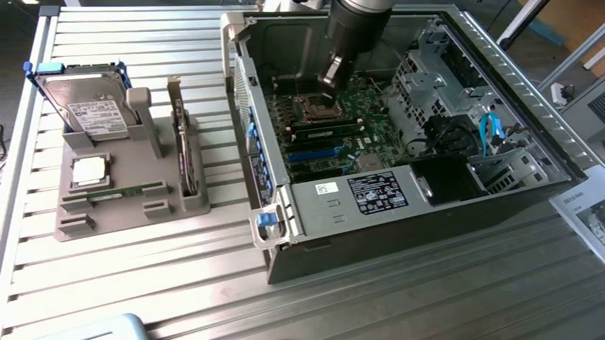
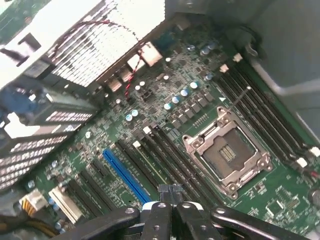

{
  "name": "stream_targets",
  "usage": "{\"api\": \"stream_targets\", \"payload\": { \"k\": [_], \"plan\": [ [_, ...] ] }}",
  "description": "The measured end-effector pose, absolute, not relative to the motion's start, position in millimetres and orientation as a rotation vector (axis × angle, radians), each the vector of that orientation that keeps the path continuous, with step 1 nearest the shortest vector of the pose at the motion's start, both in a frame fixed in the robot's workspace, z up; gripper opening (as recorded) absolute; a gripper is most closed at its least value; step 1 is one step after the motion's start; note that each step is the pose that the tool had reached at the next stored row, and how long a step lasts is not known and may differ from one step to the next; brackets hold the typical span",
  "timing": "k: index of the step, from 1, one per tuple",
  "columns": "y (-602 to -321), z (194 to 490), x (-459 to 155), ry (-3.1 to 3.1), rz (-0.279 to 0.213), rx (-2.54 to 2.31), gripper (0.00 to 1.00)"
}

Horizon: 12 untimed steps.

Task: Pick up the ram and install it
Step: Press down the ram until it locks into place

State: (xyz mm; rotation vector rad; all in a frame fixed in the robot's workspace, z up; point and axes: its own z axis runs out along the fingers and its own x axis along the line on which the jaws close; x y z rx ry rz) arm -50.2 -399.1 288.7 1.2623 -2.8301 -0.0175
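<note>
My gripper (image 1: 329,79) reaches down into the open computer case (image 1: 283,234) and hangs over the motherboard (image 1: 369,152), near the empty CPU socket (image 1: 312,108). A long, narrow green stick with dark chips, which looks like the ram (image 1: 326,130), stands in a memory slot just beside that socket. In the wrist view my gripper (image 2: 170,192) is shut, its black fingertips (image 2: 164,189) pressed together with nothing visible between them. It hovers over the end of the dark memory slots (image 2: 165,160) next to the CPU socket (image 2: 227,152).
On the exterior view's left, a grey holder (image 1: 113,209) carries a silver hard drive (image 1: 85,106), an upright card with a metal bracket (image 1: 181,145), a square chip (image 1: 88,171) and a thin green strip (image 1: 127,191). Case walls, a drive cage (image 1: 435,85) and blue cables (image 1: 487,131) crowd the motherboard.
</note>
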Motion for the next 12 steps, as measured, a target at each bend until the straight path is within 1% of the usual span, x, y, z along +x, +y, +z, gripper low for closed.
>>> {"api": "stream_targets", "payload": {
  "k": [12],
  "plan": [
    [-399.1,288.7,-51.4,-2.987,-0.039,0.844,0.12]
  ]
}}
